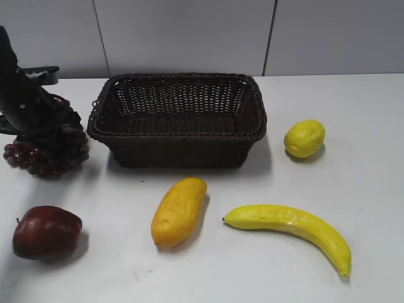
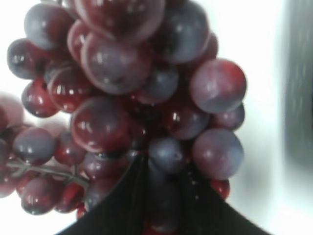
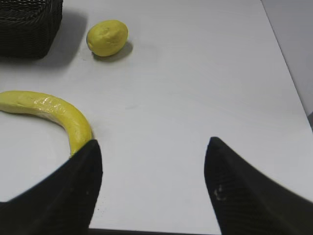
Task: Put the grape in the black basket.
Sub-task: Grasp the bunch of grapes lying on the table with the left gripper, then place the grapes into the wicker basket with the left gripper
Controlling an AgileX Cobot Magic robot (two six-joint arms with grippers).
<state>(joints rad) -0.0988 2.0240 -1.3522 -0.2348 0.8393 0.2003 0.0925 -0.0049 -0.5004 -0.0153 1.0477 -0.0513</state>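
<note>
The grape (image 1: 44, 156), a bunch of dark purple-red berries, sits at the table's far left, just left of the black basket (image 1: 180, 79). The basket is woven, rectangular and empty. My left gripper (image 1: 53, 123) comes down onto the top of the bunch. In the left wrist view the grape (image 2: 127, 93) fills the frame and the left gripper's jaws (image 2: 164, 166) are closed in on berries at the bunch's near side. My right gripper (image 3: 151, 142) is open and empty above bare table; it does not show in the exterior view.
A dark red apple (image 1: 46, 232) lies front left. An orange-yellow oblong fruit (image 1: 179, 210) and a banana (image 1: 290, 227) lie in front of the basket. A lemon (image 1: 304, 138) lies to the right of the basket. The right wrist view shows the banana (image 3: 54, 112), the lemon (image 3: 107, 37) and a basket corner (image 3: 29, 24).
</note>
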